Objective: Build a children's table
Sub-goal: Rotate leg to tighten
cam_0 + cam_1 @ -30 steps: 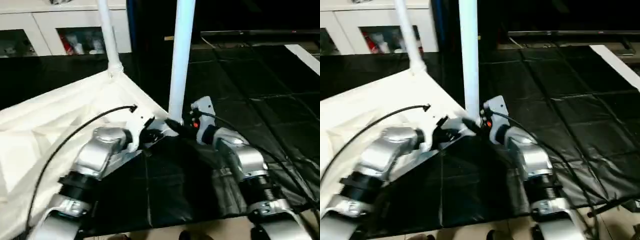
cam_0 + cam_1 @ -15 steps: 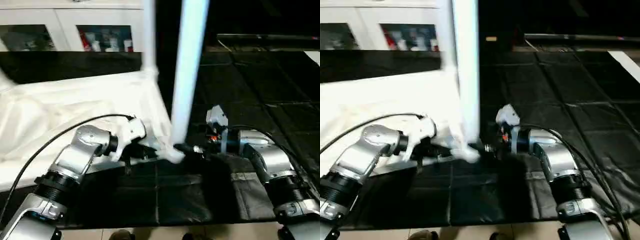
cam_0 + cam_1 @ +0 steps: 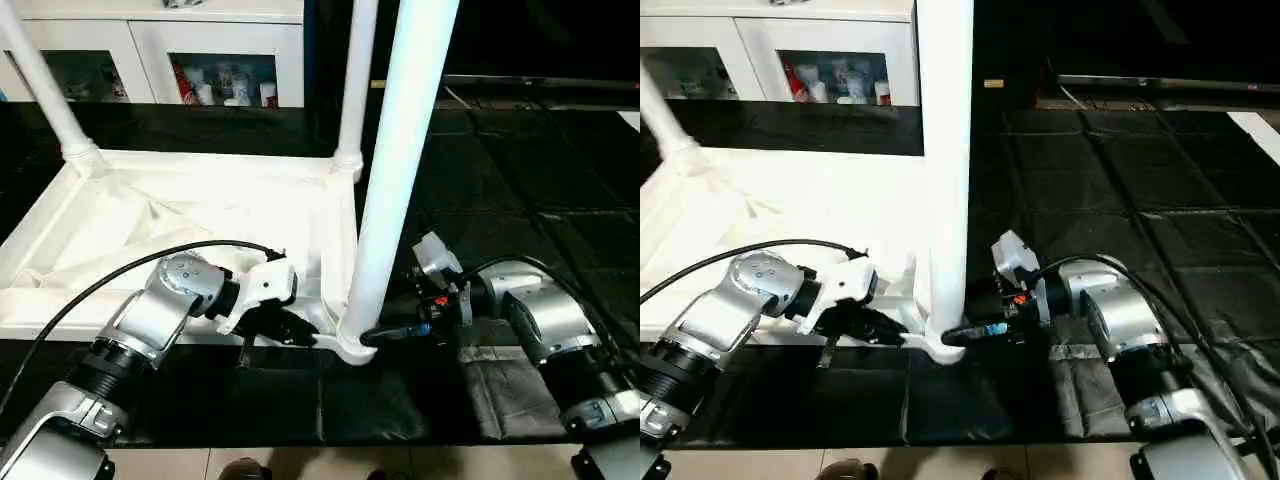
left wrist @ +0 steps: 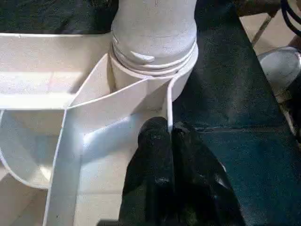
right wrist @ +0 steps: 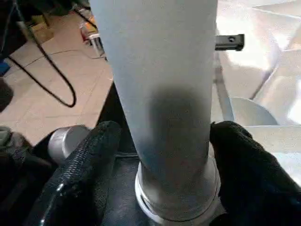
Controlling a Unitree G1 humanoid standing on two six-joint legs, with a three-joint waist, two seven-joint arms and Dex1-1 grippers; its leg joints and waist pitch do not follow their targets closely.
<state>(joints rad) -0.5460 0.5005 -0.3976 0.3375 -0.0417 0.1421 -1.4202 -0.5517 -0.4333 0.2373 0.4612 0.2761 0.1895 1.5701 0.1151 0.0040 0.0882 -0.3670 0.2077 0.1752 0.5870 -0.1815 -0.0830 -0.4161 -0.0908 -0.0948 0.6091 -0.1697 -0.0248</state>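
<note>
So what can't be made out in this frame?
- Near leg: top cut off by the head views' upper edge.
- Its thread depth in the corner socket: hidden inside the socket.
- Fourth socket: outside the head views.
- Cabinet contents: too small.

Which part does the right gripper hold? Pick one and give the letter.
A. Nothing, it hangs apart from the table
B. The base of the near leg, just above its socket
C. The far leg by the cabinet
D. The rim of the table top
B: the right gripper has one black finger on each side of the near leg, low down, just above the corner socket.
</note>
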